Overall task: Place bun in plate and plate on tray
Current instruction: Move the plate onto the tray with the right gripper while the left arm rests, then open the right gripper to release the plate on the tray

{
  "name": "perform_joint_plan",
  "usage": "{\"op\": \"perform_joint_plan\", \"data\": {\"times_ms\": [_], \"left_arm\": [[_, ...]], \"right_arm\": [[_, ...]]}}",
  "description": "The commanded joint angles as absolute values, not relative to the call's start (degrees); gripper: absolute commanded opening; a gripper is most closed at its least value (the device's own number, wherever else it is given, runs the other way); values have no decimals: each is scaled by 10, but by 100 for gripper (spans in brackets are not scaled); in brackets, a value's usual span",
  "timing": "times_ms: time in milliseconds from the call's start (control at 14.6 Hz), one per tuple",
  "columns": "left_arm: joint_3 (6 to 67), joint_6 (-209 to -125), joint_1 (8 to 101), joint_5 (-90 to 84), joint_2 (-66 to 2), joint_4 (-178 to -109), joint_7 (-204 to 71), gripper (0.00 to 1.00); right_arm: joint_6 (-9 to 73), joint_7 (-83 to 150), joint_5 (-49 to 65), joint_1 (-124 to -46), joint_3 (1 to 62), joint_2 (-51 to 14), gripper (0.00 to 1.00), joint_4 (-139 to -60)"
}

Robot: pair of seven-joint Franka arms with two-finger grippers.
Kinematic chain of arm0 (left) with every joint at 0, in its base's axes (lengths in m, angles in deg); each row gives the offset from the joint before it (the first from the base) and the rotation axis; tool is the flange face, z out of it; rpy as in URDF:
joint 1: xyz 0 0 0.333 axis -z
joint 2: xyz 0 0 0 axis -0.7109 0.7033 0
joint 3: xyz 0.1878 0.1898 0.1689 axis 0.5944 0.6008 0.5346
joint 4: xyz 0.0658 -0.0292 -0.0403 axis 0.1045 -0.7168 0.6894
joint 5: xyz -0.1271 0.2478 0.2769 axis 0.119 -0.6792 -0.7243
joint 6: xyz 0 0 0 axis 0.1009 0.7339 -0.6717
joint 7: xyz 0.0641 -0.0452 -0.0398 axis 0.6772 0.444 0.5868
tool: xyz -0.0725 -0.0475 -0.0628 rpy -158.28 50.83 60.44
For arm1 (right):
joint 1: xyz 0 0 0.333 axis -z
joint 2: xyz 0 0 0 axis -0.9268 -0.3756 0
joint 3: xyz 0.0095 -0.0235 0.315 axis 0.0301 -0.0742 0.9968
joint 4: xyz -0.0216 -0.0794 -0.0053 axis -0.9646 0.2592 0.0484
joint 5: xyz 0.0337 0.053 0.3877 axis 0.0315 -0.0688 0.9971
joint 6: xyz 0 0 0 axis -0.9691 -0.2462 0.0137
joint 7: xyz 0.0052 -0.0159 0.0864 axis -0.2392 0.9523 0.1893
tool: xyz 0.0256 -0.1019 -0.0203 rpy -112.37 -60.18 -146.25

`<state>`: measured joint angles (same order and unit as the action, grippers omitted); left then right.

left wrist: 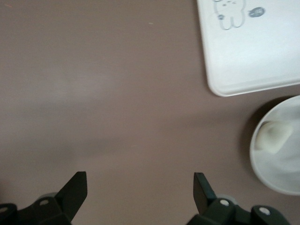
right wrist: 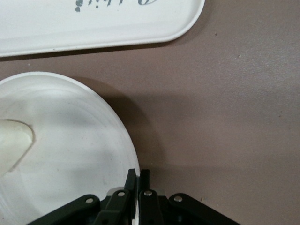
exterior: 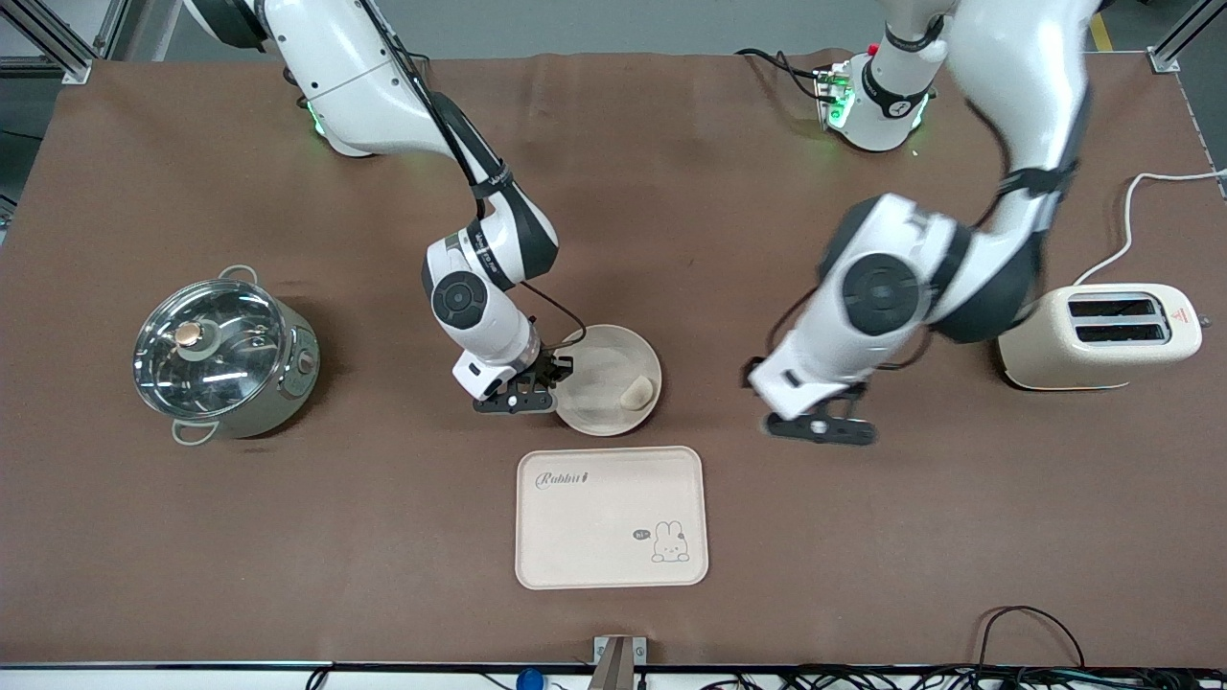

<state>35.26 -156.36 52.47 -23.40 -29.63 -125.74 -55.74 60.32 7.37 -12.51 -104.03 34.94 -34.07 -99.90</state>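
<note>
Bun [exterior: 636, 390] pale, rounded, in plate [exterior: 599, 359]; right gripper [right wrist: 138, 180] pinches plate rim; left gripper [left wrist: 140, 187] wide open, empty, over bare table beside tray [exterior: 594, 532].

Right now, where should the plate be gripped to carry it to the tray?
Grip the plate by its thin raised rim, from the right arm's end, where the right gripper is already shut on it. The bun lies by the rim toward the left arm's end.

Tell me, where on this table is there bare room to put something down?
The tray holds nothing. Bare cloth lies between the pot and the tray, and under the open left gripper between the plate and the toaster. It is crowded where the right gripper pinches the plate's rim, bun inside.
</note>
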Motion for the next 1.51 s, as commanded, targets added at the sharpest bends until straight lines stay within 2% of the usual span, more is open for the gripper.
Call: {"op": "perform_joint_plan", "data": {"times_ms": [0, 274, 479, 685, 822, 959, 1438], "left_arm": [[348, -1520, 465, -237, -358, -1270, -650, 100], [343, -1434, 400, -207, -451, -1269, -674, 100], [352, -1411, 385, -204, -500, -1268, -690, 100], [359, -1401, 366, -194, -513, -1256, -694, 100], [401, -1401, 402, -156, -524, -1258, -681, 100], [484, -1404, 471, -147, -526, -1258, -682, 100], [511, -1400, 511, -121, -543, -1262, -690, 100]], "right_arm": [[584, 71, -115, -1046, 351, -309, 0, -1010], [602, 66, -62, -1044, 354, -316, 0, -961], [627, 60, -61, -1031, 354, -382, 0, -892], [619, 36, -62, -1004, 353, -467, 0, -764], [612, 31, -61, -978, 354, -515, 0, -688], [588, 29, -60, -962, 355, -550, 0, -621], [582, 30, -59, -944, 355, -565, 1, -608]]}}
